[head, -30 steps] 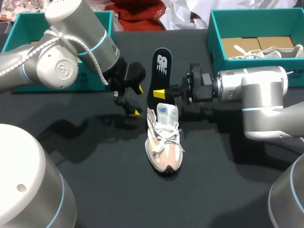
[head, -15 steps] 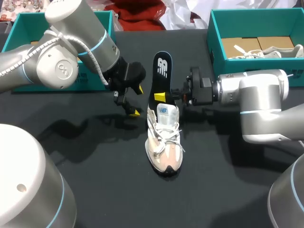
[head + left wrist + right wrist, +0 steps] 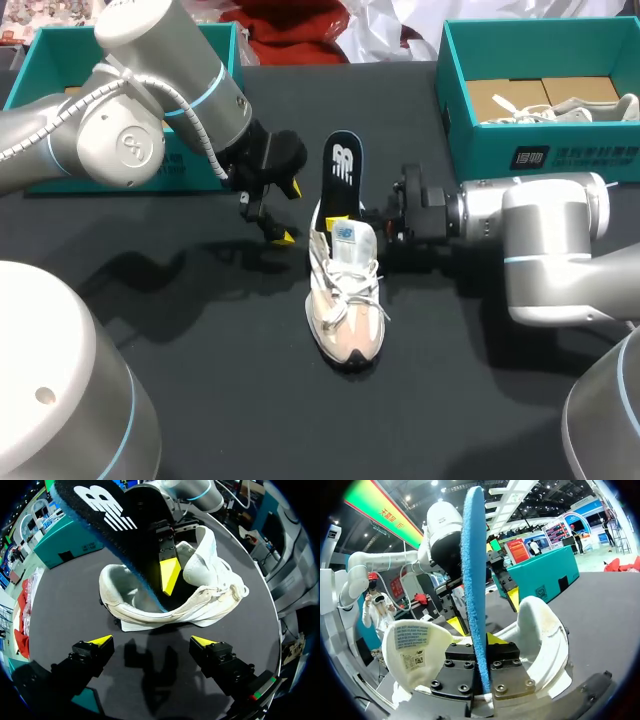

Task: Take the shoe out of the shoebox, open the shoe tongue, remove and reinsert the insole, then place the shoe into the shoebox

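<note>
A white and beige shoe (image 3: pixel 345 300) stands on the black table, toe toward me. The black insole (image 3: pixel 341 165) with a white logo rises tilted from the shoe's opening, its front end down inside. My right gripper (image 3: pixel 336 213) is shut on the insole's lower part just above the opening; in the right wrist view its gripper (image 3: pixel 482 641) clamps the blue edge of the insole (image 3: pixel 474 575) between the raised tongue (image 3: pixel 415 650) and the heel (image 3: pixel 545 630). My left gripper (image 3: pixel 288 212) hangs open beside the shoe's heel end, touching nothing; its own view shows the gripper (image 3: pixel 151 641) short of the shoe (image 3: pixel 200 600).
A teal shoebox (image 3: pixel 455 95) at the back right holds cardboard inserts and another white shoe (image 3: pixel 590 105). A second teal box (image 3: pixel 40 55) stands at the back left, behind my left arm.
My right gripper has carried the insole down and toward me, pushing its front end deeper into the shoe's opening. The left arm has stayed where it was.
</note>
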Controlling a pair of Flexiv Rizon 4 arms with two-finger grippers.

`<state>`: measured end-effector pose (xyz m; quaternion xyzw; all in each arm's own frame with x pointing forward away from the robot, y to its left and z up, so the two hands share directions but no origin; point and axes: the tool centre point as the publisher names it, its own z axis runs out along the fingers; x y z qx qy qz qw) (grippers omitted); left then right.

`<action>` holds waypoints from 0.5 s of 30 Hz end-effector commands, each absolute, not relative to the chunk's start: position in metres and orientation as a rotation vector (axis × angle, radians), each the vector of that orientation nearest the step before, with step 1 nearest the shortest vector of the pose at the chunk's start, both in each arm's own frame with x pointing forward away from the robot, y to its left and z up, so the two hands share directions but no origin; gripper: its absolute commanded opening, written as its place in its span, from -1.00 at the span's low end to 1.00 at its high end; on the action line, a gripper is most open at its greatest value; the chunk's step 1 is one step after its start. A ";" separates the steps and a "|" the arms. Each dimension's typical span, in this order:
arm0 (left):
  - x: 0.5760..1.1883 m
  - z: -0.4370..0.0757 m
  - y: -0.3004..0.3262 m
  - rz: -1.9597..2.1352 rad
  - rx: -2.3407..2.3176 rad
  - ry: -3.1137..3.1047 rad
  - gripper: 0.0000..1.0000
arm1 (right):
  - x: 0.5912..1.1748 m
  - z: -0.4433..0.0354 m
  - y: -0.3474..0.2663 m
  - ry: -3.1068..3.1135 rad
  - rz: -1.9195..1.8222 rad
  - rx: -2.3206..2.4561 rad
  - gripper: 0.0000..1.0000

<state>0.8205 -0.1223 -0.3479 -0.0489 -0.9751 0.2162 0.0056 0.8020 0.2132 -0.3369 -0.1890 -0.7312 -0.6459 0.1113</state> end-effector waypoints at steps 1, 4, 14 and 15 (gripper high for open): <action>0.821 -0.349 -0.123 0.675 -0.155 -3.052 1.00 | 0.799 -0.334 0.215 -2.167 -1.902 -0.538 -0.48; 0.821 -0.349 -0.123 0.675 -0.155 -3.052 1.00 | 0.800 -0.329 0.217 -2.184 -1.910 -0.509 -0.47; 0.821 -0.349 -0.123 0.675 -0.155 -3.052 1.00 | 0.802 -0.311 0.217 -2.220 -1.941 -0.423 -0.48; 0.821 -0.349 -0.123 0.675 -0.155 -3.052 1.00 | 0.803 -0.309 0.217 -2.223 -1.942 -0.417 -0.47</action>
